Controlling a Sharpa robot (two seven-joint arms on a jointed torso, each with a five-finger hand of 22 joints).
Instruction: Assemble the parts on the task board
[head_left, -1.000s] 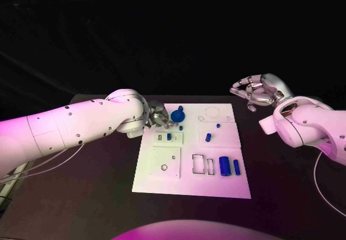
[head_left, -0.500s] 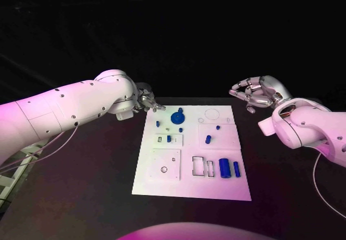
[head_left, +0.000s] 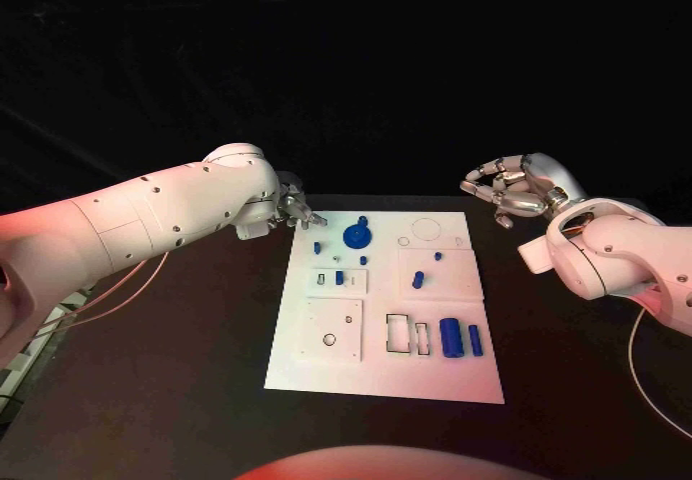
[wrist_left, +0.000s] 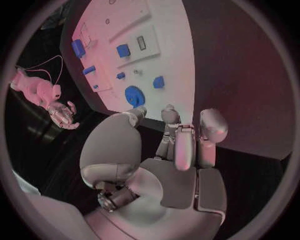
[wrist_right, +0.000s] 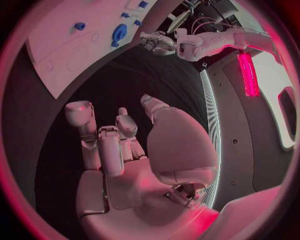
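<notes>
The board (head_left: 387, 310) lies flat in the middle of the table (head_left: 188, 340). The left hand (head_left: 299, 210) hovers just off the board's far left corner, fingers loosely apart and holding nothing; the blue disc (head_left: 355, 235) sits on the board just beside it. The right hand (head_left: 512, 190) hangs well off the far right corner, fingers curled partway but apart, empty too. Small blue parts (head_left: 417, 279) lie in the board's middle, one (head_left: 339, 278) by a slot in the left inset plate. Two blue cylinders (head_left: 460, 337) lie side by side near the right edge, next to empty rectangular recesses (head_left: 397, 332).
</notes>
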